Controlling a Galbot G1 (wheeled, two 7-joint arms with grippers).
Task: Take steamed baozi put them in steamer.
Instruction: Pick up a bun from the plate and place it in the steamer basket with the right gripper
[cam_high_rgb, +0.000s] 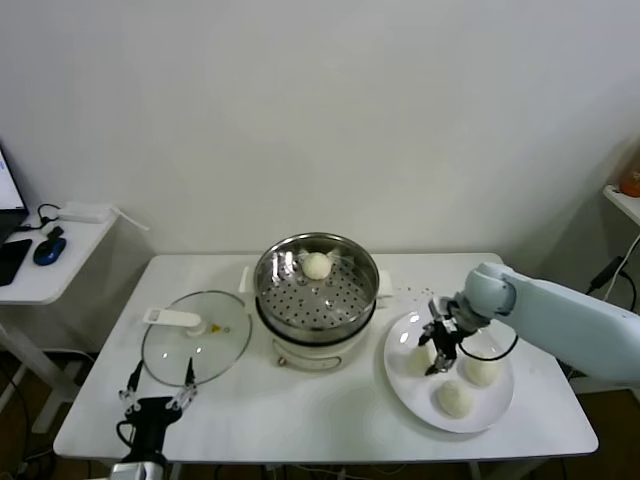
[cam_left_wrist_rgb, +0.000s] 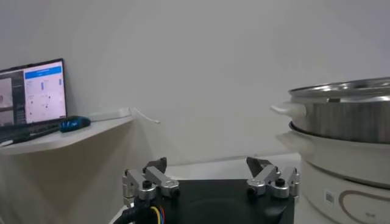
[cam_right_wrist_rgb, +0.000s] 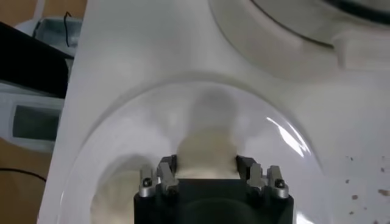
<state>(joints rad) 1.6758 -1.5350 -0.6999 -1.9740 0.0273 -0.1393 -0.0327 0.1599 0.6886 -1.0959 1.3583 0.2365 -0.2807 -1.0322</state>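
The steamer (cam_high_rgb: 300, 300), a shiny steel basket with a perforated floor on a cream pot base, stands mid-table and holds one white baozi (cam_high_rgb: 316, 265). Three more baozi lie on the large white plate (cam_high_rgb: 415, 400) to its right: one under my right gripper (cam_high_rgb: 418, 358) and two free ones (cam_high_rgb: 482, 368) (cam_high_rgb: 455, 398). My right gripper (cam_high_rgb: 437, 352) is low over the plate. In the right wrist view its fingers (cam_right_wrist_rgb: 167, 173) press both sides of a baozi (cam_right_wrist_rgb: 206, 152). My left gripper (cam_high_rgb: 158, 385) is parked open and empty at the table's front left corner.
The flat glass lid (cam_high_rgb: 195, 345) with a white handle lies left of the steamer. The steamer's rim and pot base (cam_left_wrist_rgb: 347, 146) show in the left wrist view. A side table (cam_high_rgb: 50, 270) with a mouse stands far left. The wall is close behind.
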